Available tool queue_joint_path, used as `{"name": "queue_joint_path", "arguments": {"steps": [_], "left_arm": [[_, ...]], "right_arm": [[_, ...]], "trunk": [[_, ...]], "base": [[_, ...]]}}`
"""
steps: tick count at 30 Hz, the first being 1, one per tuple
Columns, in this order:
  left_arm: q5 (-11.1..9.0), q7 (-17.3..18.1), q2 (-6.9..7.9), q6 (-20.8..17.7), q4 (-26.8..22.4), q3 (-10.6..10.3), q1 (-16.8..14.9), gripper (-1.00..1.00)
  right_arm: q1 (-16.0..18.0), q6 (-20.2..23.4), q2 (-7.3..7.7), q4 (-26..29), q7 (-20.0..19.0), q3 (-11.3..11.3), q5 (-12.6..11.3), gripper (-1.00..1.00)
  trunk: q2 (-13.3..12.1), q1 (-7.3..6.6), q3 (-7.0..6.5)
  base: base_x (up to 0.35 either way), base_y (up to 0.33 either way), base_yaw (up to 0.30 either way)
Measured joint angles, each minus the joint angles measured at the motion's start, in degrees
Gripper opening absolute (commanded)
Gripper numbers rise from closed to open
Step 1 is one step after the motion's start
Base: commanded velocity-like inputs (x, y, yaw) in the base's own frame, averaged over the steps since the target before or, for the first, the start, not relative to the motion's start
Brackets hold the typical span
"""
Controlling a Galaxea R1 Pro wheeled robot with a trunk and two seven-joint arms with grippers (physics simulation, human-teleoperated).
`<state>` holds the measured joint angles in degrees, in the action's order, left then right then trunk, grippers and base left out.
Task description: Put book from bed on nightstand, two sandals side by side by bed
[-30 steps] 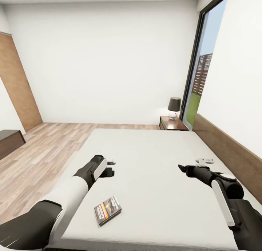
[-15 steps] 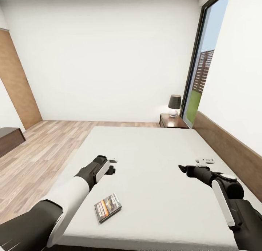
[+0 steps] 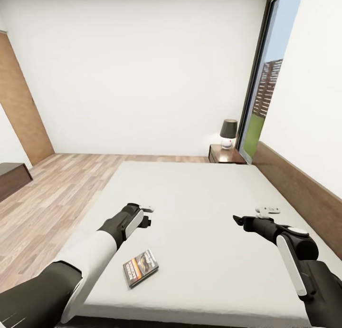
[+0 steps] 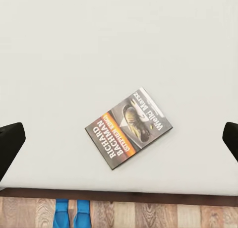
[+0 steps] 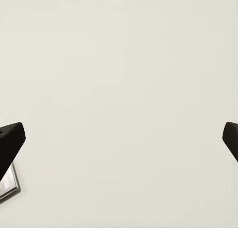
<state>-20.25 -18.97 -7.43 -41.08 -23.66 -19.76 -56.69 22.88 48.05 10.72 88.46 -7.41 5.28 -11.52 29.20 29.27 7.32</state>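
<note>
The book (image 3: pixel 140 268), with grey, white and orange bands, lies flat on the light-grey mattress of the bed (image 3: pixel 199 195), near its front edge. My left gripper (image 3: pixel 144 220) hovers above the mattress just beyond the book, open. In the left wrist view the book (image 4: pixel 130 127) lies between the wide-apart fingers (image 4: pixel 10 143), and two blue sandals (image 4: pixel 72 214) lie side by side on the floor past the bed edge. My right gripper (image 3: pixel 236 218) hangs open over bare mattress further right; a corner of the book (image 5: pixel 7 186) shows beside its fingers (image 5: pixel 11 141). A nightstand (image 3: pixel 227 154) stands at the bed's far right corner.
A dark-shaded lamp (image 3: pixel 228 133) stands on the nightstand beside a tall window (image 3: pixel 266 81). The brown headboard (image 3: pixel 294 185) runs along the right wall. A low brown bench (image 3: pixel 12 178) and a wood door panel (image 3: pixel 21 109) stand at the left, with plank floor (image 3: pixel 61 190) between.
The whole view has shifted slightly, so the camera moved. My left wrist turned a little and edged forward. The book and right arm stay as they were.
</note>
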Motion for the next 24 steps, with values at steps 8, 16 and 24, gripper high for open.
{"name": "queue_joint_path", "arguments": {"steps": [8, 16, 24], "left_arm": [[0.0, 0.1, 0.03, 0.5, 0.0, 0.0, 0.0, 1.00], [-0.1, 0.1, 0.08, 3.1, 0.0, 0.1, 0.0, 1.00], [-0.2, 0.2, 0.09, 3.5, 0.0, 0.0, 0.0, 1.00]], "right_arm": [[0.0, 0.0, 0.00, 0.1, 0.0, -0.1, 0.0, 1.00], [0.0, 0.0, 0.00, 0.1, 0.0, -0.1, 0.0, 1.00], [0.0, 0.0, 0.00, 0.1, 0.0, -0.1, 0.0, 1.00]], "trunk": [[2.8, 1.55, 2.00], [2.8, 1.55, 2.73], [4.4, 2.42, 4.18]], "base": [[0.000, 0.000, 0.000], [0.000, 0.000, 0.000], [0.000, 0.000, 0.000]]}}
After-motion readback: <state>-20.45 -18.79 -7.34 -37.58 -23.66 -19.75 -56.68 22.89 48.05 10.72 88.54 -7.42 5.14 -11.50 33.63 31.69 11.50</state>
